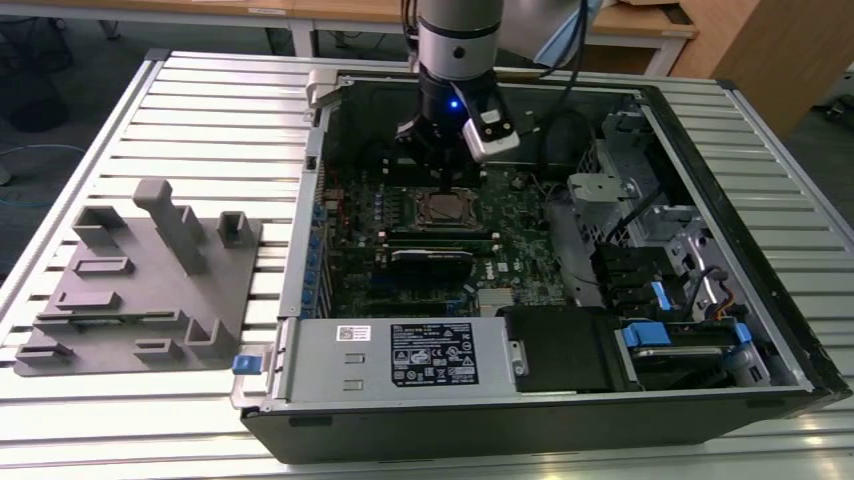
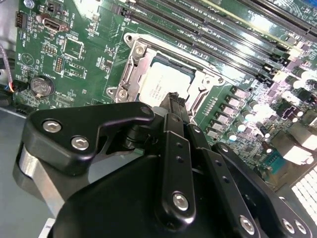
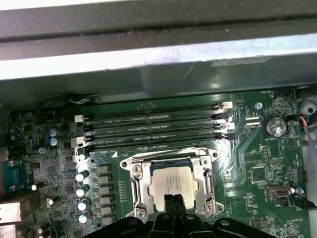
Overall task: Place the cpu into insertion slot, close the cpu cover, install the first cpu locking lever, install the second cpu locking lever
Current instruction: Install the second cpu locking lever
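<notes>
The cpu [image 3: 171, 183] lies flat in the insertion slot [image 3: 132, 166] on the green board, its silver-grey top showing. The cpu cover [image 3: 208, 184], a silvery frame, lies down around it with the chip showing through its cut-out. My gripper [image 3: 172, 199] hangs just above the socket's edge, fingers pressed together with nothing seen between them. In the second wrist view the shut fingertips [image 2: 174, 101] stand at the rim of the cover [image 2: 132, 69], beside the cpu [image 2: 166, 82]. In the exterior view the gripper [image 1: 447, 182] is right over the socket [image 1: 445, 208] inside the open computer case.
Several long black memory slots [image 3: 153, 130] run beside the socket. A coin battery [image 3: 275, 126] and a row of capacitors [image 3: 83, 191] flank it. The case wall [image 1: 320, 150], drive bays [image 1: 667, 290] and power supply [image 1: 400, 355] surround the board. A grey fixture block [image 1: 140, 280] sits on the table at the exterior view's left.
</notes>
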Controlling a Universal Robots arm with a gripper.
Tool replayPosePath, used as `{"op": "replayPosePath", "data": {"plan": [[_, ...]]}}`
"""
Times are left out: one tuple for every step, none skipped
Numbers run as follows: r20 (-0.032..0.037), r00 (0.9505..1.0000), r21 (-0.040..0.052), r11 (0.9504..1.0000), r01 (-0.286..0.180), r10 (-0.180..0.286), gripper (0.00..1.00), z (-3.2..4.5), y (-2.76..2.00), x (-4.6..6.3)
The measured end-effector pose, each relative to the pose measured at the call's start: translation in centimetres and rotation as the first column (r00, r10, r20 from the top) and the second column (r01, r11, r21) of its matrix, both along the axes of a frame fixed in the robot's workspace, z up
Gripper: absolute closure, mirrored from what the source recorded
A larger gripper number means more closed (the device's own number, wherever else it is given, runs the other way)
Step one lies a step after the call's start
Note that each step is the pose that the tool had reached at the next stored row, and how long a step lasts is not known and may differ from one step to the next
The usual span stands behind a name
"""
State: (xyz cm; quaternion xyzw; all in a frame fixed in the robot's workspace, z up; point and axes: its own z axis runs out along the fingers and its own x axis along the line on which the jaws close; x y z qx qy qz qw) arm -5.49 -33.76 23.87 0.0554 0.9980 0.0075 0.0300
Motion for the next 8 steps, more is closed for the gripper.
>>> {"op": "replayPosePath", "data": {"plan": [[0.0001, 1.0000, 0.0002, 1.0000, 0.000, 0.000, 0.90, 0.20, 0.00, 0.00], [0.0001, 1.0000, 0.0003, 1.0000, 0.000, 0.000, 0.90, 0.41, 0.00, 0.00], [0.0000, 1.0000, 0.0002, 1.0000, 0.000, 0.000, 0.90, 0.54, 0.00, 0.00], [0.0000, 1.0000, 0.0002, 1.0000, 0.000, 0.000, 0.90, 0.60, 0.00, 0.00], [0.0001, 1.0000, 0.0004, 1.0000, 0.000, 0.000, 0.90, 0.59, 0.01, 0.00], [0.0002, 1.0000, 0.0004, 1.0000, 0.000, 0.000, 0.90, 0.59, 0.01, 0.00], [0.0002, 1.0000, 0.0005, 1.0000, 0.000, 0.000, 0.90, 0.59, -0.01, 0.00], [0.0000, 1.0000, 0.0003, 1.0000, 0.000, 0.000, 0.90, 0.60, -0.08, 0.01]]}}
